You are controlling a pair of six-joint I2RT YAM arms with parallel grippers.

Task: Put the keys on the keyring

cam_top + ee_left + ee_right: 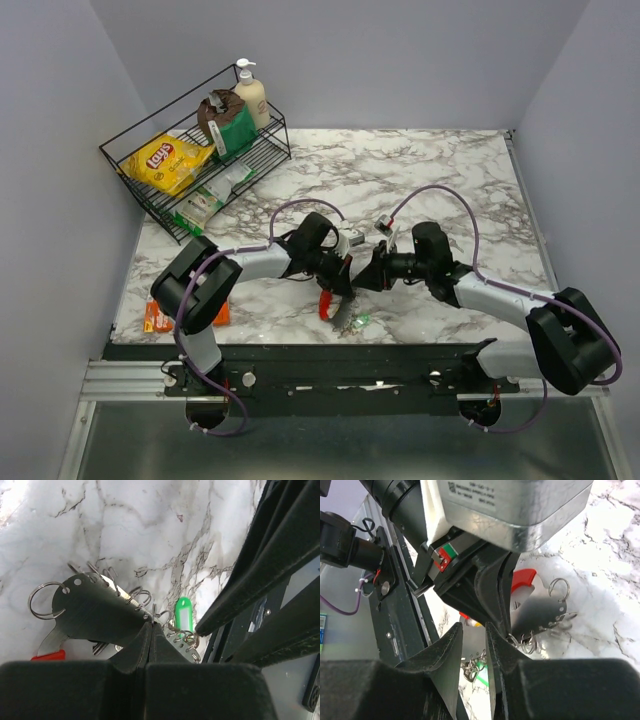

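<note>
The keyring (95, 612) should hang steady in the closed left gripper (151, 630) while the half-open, empty right gripper (474, 645) lines up.

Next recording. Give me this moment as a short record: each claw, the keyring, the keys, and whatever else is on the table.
left claw: shut on the keyring, pinching its grey plate
right claw: open slightly, nothing visible between its fingers, close beside the left claw
keys: green key tag next to the plate, among small rings; others unclear
elsewhere: wire rack holding a Lay's bag; orange packet at the near left edge
</note>
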